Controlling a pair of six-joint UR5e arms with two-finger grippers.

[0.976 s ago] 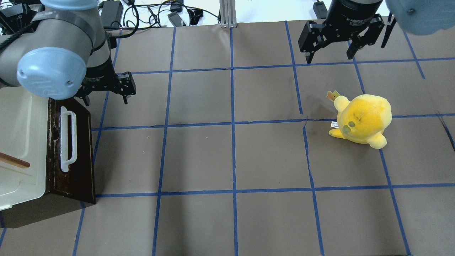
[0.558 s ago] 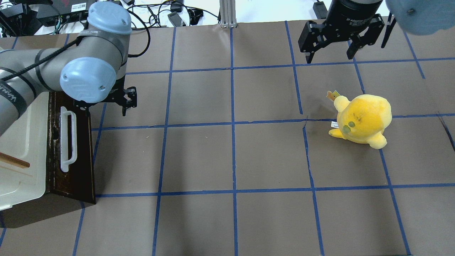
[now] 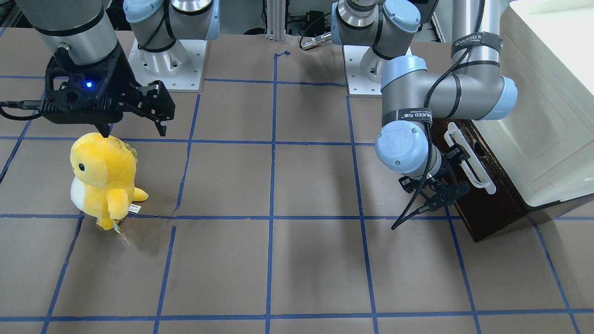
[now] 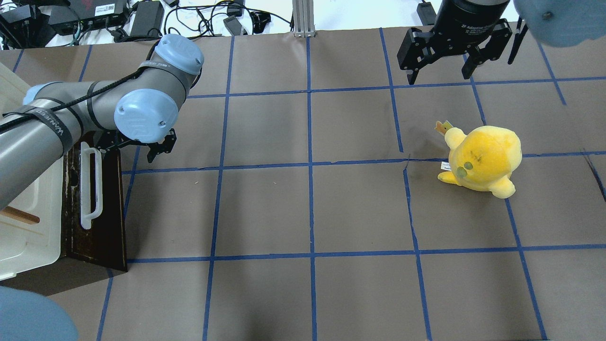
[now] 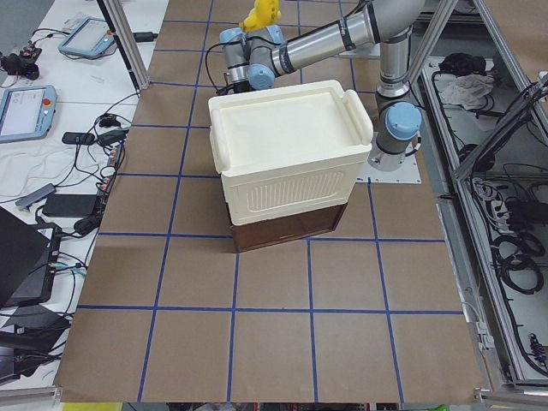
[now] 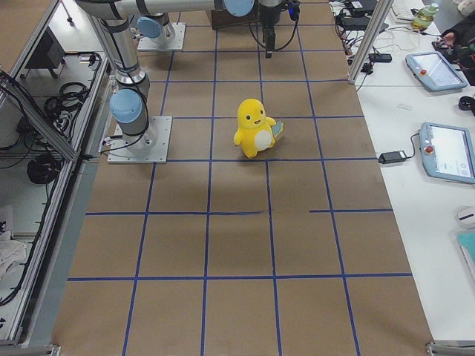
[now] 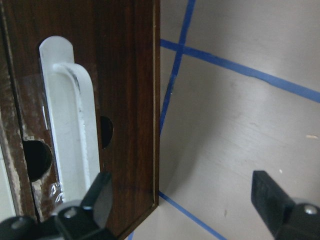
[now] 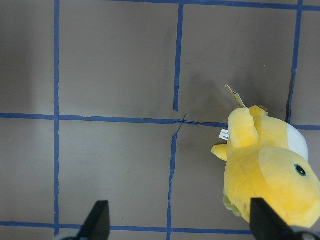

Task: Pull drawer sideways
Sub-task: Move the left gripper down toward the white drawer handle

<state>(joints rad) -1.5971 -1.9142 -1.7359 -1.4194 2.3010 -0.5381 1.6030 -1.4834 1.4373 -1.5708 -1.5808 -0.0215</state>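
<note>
The drawer's dark brown front panel with its long white bar handle stands at the table's left, against the cream-white cabinet; its interior is hidden. It also shows in the front-facing view and the left wrist view. My left gripper is open and empty, low at the far end of the handle. One finger is in front of the panel beside the handle, the other over the table. My right gripper is open and empty above the table's far right.
A yellow plush toy stands on the right half of the table, just in front of my right gripper. Brown paper with blue tape lines covers the table. Cables and boxes lie beyond the far edge.
My left arm has swung out and its gripper has come nearer and lower, to the far end of the drawer handle. The right arm, the drawer and the plush have not moved.
</note>
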